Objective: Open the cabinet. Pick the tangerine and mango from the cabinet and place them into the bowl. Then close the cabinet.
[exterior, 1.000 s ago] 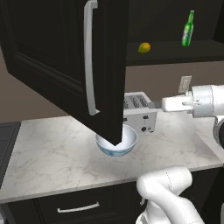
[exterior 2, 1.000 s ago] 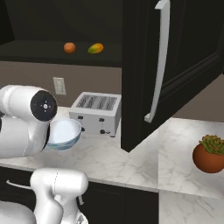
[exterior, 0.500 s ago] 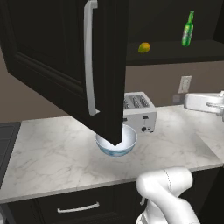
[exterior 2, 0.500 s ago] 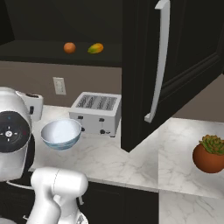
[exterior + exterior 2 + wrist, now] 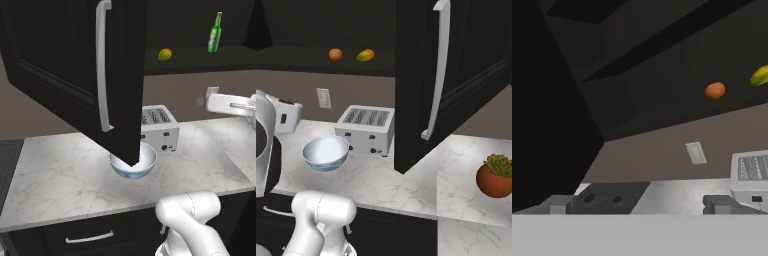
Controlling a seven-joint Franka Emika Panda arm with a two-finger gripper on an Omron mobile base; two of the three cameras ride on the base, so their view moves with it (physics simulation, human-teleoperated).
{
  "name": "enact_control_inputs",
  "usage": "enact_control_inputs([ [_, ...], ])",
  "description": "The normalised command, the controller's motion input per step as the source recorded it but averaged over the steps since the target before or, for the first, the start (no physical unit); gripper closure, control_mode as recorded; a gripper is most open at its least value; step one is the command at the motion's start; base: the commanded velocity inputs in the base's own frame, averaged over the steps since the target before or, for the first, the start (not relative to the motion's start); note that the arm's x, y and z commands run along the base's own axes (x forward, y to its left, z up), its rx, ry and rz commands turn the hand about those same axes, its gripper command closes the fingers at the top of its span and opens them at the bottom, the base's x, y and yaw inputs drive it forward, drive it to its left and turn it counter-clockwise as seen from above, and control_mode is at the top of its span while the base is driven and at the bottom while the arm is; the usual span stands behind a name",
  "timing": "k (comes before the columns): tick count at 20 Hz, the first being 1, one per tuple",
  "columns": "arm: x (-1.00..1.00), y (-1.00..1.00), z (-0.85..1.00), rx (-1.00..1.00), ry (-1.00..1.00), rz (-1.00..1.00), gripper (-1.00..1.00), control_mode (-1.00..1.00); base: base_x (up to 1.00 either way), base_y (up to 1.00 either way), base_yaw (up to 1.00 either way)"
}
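The black cabinet [image 5: 60, 50] stands open, with a door [image 5: 476, 50] swung out toward me and its silver bar handle [image 5: 102, 65] facing me. On the shelf inside, the round orange tangerine [image 5: 335, 54] lies just left of the yellow-green mango [image 5: 365, 55]. Both fruits show in the hand view: tangerine [image 5: 715, 90], mango [image 5: 760, 76]. The pale blue bowl [image 5: 326, 152] sits on the marble counter left of the toaster. My gripper [image 5: 639, 205] is open, with nothing between its fingertips. It hangs well below the shelf, well out in front of the wall.
A silver toaster [image 5: 366, 127] stands against the wall beside the bowl. A green bottle [image 5: 215, 32] stands on the shelf right of the mango [image 5: 165, 54]. A potted plant [image 5: 498, 175] sits on the counter at the right. The swung-out door hides part of the bowl [image 5: 133, 162] in the left base view.
The arm has drawn back, away from the wall. Its big joint has left the left base view and uncovered the bowl in the right base view. Fruits, bowl and door have not moved.
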Motion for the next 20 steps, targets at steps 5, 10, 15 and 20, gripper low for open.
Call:
enact_control_inputs([
  [5, 0.00, -0.01, 0.25, 0.00, 0.25, -0.19, -1.00, -1.00, 0.00, 0.00, 0.00],
  [10, 0.00, -0.01, 0.07, 0.00, 0.18, -0.10, -1.00, -1.00, 0.00, 0.00, 0.00],
  [15, 0.00, 0.00, 0.00, -0.01, 0.03, 0.00, -1.00, -1.00, 0.00, 0.00, 0.00],
  [20, 0.00, 0.00, 0.00, -0.07, 0.03, -0.03, -1.00, -1.00, 0.00, 0.00, 0.00],
])
